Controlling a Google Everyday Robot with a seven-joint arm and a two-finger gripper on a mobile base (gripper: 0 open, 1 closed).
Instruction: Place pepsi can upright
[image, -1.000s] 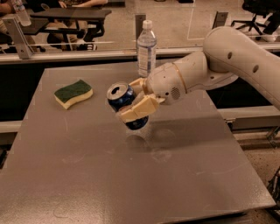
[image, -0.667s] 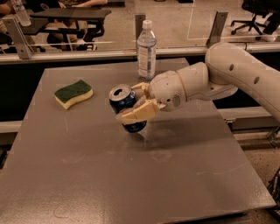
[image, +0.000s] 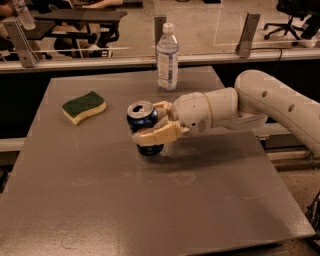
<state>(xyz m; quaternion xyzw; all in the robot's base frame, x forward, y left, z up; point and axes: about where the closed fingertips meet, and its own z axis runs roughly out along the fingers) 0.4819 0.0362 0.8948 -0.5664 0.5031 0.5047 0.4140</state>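
The pepsi can (image: 142, 117), dark blue with a silver top, stands nearly upright near the middle of the grey table (image: 150, 200), its base at or just above the surface. My gripper (image: 156, 122) reaches in from the right and is opening around the can: one tan finger (image: 152, 135) crosses the can's front and the other finger (image: 162, 106) lies behind it. The white arm (image: 260, 100) extends to the right edge of the view.
A clear plastic water bottle (image: 167, 57) stands at the back of the table behind the gripper. A green and yellow sponge (image: 84, 106) lies to the left of the can. A glass barrier with posts (image: 247, 35) runs behind the table.
The gripper and can have lowered slightly toward the table, and the can's tilt has lessened toward upright. The arm has dropped with it.
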